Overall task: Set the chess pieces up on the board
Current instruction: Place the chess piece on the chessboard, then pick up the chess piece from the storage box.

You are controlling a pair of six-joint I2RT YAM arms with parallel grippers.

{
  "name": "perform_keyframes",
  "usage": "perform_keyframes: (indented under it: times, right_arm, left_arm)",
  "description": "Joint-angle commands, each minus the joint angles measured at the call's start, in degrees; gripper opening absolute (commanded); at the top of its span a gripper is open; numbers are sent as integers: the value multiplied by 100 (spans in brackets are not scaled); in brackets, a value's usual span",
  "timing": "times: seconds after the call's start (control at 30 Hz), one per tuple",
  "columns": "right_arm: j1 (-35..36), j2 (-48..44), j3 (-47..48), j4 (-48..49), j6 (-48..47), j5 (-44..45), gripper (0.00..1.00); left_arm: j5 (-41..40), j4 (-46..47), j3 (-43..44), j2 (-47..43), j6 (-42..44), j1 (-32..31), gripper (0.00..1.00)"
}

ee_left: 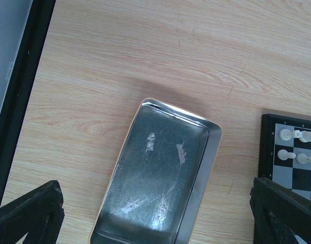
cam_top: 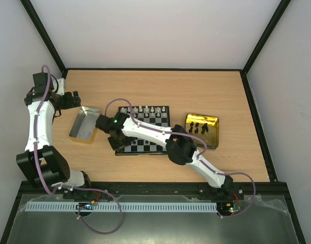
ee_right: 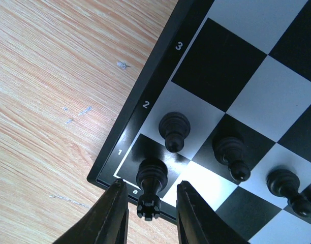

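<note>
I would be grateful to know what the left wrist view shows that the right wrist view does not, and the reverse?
Only the left wrist view: the silver tray below the open left hand, and white pieces on a corner of the board. Only the right wrist view: a black rook standing on the corner square between the parted fingers of the right hand, with a gap on each side, and black pawns beside it. Both: the board and the wooden table.

One camera, high at the near edge, looks down over the whole desk (cam_top: 145,86). The left wrist view hangs above the silver tray (ee_left: 160,178), catching the board (ee_left: 285,175) edge. The right wrist view sits close over a board corner.
</note>
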Motion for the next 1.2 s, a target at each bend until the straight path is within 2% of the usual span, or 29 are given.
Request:
perform_keyframes:
  times: [0.0, 0.23, 0.4, 0.5, 0.63, 0.73, 0.83, 1.0, 1.17]
  right_arm:
    - [-19, -454, 210, -290, -14, 197, 25]
    - [-142, -884, 166, -511, 59, 462, 23]
    - [-698, -1791, -353, -557, 166, 629, 17]
    - [-1224, -2603, -1218, -477, 190, 870, 14]
    - [-2538, -3987, -3208, 174, 433, 913, 14]
    - [-3486, -4675, -4399, 560, 516, 844, 15]
    - [-3959, -4835, -4973, 645, 487, 998, 15]
    - [-4351, -5016, -5740, 1046, 640, 1014, 16]
    - [-4888, -5235, -6467, 1539, 748, 821, 20]
  left_arm:
    - [94, -26, -8, -61, 25, 39, 99]
    - [90, -35, 15, -33, 28, 34, 99]
    - [102, -52, 56, 17, 54, 34, 100]
    - [127, -55, 81, 58, 76, 37, 100]
    - [127, -23, 82, 124, 118, -45, 100]
    - [26, -1, 91, 202, 179, -247, 100]
    - [-83, 9, 126, 267, 226, -438, 99]
    - [-157, -92, 306, 429, 290, -668, 100]
    - [-250, -187, 441, 561, 370, -876, 100]
